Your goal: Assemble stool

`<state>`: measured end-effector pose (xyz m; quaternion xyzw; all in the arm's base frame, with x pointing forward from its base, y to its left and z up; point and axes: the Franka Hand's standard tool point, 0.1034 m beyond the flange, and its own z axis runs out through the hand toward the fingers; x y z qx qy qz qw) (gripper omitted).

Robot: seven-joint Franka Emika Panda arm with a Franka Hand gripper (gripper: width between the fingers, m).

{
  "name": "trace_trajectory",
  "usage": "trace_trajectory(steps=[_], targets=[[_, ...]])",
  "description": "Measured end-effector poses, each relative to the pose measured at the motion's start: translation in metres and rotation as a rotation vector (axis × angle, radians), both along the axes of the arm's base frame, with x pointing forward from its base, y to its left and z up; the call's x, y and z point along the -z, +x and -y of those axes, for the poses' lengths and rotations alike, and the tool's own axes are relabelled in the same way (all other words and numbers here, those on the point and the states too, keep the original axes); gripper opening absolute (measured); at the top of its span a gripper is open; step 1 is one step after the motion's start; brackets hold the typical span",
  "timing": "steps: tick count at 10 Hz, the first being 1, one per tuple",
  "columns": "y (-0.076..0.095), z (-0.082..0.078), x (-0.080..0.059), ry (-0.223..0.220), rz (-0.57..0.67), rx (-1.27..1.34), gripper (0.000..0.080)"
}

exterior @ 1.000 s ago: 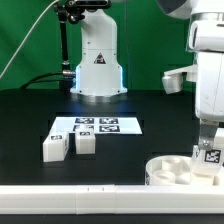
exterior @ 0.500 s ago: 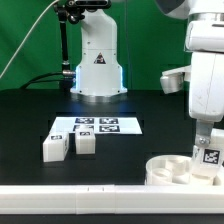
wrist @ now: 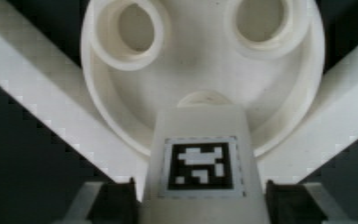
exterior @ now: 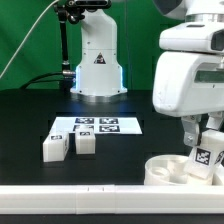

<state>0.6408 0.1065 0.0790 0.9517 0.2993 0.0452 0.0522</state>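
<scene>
My gripper (exterior: 205, 146) is shut on a short white stool leg (exterior: 208, 158) with a black-and-white tag, held tilted over the round white seat (exterior: 168, 171) at the exterior view's lower right. In the wrist view the leg (wrist: 202, 160) sits between my fingers (wrist: 112, 203), right above the seat (wrist: 197, 70) with its two oval holes. Two more white legs (exterior: 55, 148) (exterior: 86, 143) lie on the black table at the exterior view's left.
The marker board (exterior: 96, 126) lies flat behind the two loose legs. A long white border rail (exterior: 70, 196) runs along the front edge. The robot's base (exterior: 97, 60) stands at the back.
The wrist has turned, so the arm's body now fills more of the right side. The held leg is now tilted over the seat.
</scene>
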Motion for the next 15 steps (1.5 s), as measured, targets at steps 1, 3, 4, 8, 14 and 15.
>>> trace_trajectory(steps=[1, 3, 4, 8, 14, 15], targets=[[0.000, -0.001, 0.001, 0.020, 0.019, 0.117, 0.0350], [0.000, -0.001, 0.001, 0.050, 0.027, 0.289, 0.0349], [0.000, -0.002, 0.001, 0.059, 0.032, 0.363, 0.0349], [0.000, -0.003, 0.001, 0.091, 0.046, 0.603, 0.0349], [-0.007, -0.004, 0.011, 0.262, 0.102, 1.203, 0.0346], [-0.008, -0.007, 0.012, 0.279, 0.101, 1.285, 0.0346]])
